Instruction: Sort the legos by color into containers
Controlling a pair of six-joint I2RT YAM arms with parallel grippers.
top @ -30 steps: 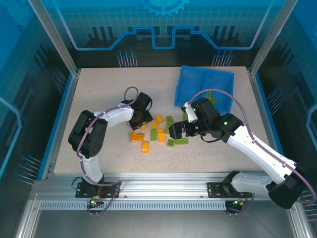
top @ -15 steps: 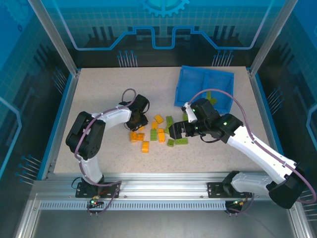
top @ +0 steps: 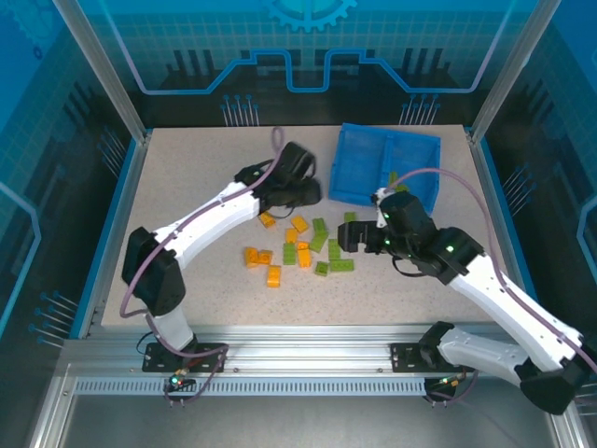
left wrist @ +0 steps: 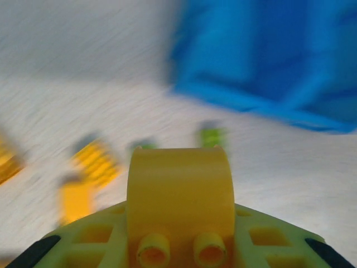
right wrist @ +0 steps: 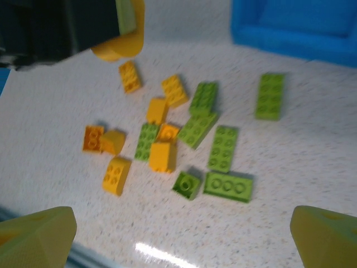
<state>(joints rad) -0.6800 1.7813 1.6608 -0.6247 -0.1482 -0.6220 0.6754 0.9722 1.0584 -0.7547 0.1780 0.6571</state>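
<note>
left hand (top: 306, 192) is clamped on an orange brick (left wrist: 179, 195), studs facing back at the wrist cam. it hangs just beside the left wall of the blue tray (top: 354, 159). the tray lies to its right and a bit farther out. left wrist view is motion-blurred, so i can't tell how high it sits above the rim.

a middle wall splits the tray. a few green bricks (top: 396, 180) lie in the right compartment and the left one looks bare. my read: orange goes in the left compartment, which is also the one nearer this hand. that means a short move right, over the wall, then release. the tray wall is the only thing in the way.

right hand (top: 345, 240) has its fingers wide apart with nothing between them. it hovers over the loose pile (right wrist: 184, 139) on the desk (top: 187, 187), near the tray's near edge. greens sit mostly on its side of the pile and oranges more to the left. a long green brick (right wrist: 270, 96) lies closest to the tray, long axis roughly toward it, so the right arm is nearer for that one.

risks: both hands are close around the tray's near-left corner. the right arm's cable (top: 420, 171) arcs over the right compartment.
</note>
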